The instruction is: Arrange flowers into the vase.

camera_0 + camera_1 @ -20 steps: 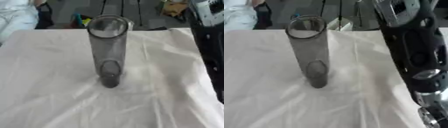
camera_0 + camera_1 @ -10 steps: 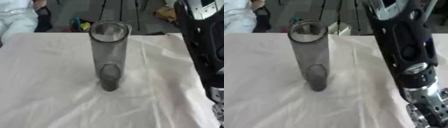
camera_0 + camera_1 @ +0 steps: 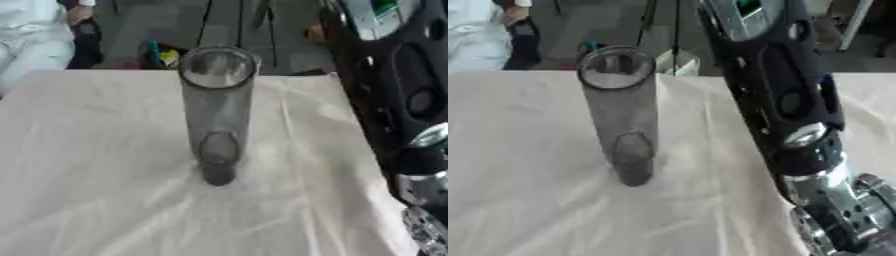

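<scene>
On the left the counter, draped in a wrinkled white cloth, carries nothing that can be made out as a flower, and the robot's left hand shows in neither view. Towards the middle stands the vase, a tall clear smoky-grey cylinder, upright on the cloth with its open round mouth facing up and nothing inside it. To the right of it, the right arm comes down from the upper part of the picture, black shell above and silver joints below, running out at the lower right corner; it passes near the vase but is apart from it. The right hand itself lies beyond the frame edge, so whether it is wide, narrow or holding a stem cannot be told. The task looks not yet begun: the vase is empty. The chief risk is the vase itself, which is tall and narrow on a soft, creased cloth, so a brush from the arm swinging across, or a stem pushed sideways against the rim, would probably tip it. A tug on the cloth by the wrist could do the same.
</scene>
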You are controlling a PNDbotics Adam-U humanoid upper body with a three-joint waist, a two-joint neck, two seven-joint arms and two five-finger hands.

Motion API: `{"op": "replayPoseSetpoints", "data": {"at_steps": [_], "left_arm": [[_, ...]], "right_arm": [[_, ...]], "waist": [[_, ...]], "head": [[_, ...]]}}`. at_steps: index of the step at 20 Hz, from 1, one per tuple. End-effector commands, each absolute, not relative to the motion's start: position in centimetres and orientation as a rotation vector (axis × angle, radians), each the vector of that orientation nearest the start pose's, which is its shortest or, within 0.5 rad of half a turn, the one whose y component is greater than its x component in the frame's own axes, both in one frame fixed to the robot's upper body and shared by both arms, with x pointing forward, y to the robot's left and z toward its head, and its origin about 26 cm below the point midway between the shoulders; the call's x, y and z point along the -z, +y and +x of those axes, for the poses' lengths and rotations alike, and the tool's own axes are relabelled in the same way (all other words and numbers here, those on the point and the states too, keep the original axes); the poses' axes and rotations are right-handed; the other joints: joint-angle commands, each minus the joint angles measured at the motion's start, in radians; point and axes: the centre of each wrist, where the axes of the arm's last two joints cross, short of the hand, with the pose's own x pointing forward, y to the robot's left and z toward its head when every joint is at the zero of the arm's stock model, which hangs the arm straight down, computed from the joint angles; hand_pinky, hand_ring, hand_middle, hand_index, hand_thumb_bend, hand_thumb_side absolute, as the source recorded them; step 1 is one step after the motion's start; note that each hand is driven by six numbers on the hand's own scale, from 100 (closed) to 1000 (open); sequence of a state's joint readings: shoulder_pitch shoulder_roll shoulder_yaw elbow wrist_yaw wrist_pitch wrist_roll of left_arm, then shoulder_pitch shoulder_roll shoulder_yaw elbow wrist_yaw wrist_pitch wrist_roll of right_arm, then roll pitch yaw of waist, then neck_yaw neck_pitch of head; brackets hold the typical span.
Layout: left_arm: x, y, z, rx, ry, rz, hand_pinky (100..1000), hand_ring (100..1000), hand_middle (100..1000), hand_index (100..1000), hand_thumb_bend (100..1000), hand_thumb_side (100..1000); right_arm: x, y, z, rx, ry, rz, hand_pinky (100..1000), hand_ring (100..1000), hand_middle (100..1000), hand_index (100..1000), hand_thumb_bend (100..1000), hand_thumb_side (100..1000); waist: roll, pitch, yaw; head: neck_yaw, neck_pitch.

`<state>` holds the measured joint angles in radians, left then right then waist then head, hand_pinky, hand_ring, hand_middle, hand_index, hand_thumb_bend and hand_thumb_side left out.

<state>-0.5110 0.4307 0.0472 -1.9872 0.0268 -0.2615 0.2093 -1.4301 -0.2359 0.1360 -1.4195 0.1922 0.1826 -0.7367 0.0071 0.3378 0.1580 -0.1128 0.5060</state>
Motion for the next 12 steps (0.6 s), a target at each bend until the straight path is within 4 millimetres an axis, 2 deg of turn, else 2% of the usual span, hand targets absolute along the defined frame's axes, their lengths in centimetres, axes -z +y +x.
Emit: {"op": "replayPoseSetpoints", "data": {"at_steps": [1,12], "left_arm": [[-28.23,26.57,30.77,-0.3,3.435,-0.291,634,776,777,865,100,1000],[-28.4,26.46,30.8,-0.28,3.432,-0.277,634,776,777,865,100,1000]], "right_arm": [[-47.27,-8.47,35.22,-0.408,3.409,0.494,100,100,100,100,100,655],[-46.59,-7.67,35.32,-0.393,3.456,0.47,100,100,100,100,100,658]], "waist": [[-0.013,-0.046,0.004],[-0.019,-0.042,0.013]], "head": [[-0.007,0.004],[-0.009,0.003]]}}
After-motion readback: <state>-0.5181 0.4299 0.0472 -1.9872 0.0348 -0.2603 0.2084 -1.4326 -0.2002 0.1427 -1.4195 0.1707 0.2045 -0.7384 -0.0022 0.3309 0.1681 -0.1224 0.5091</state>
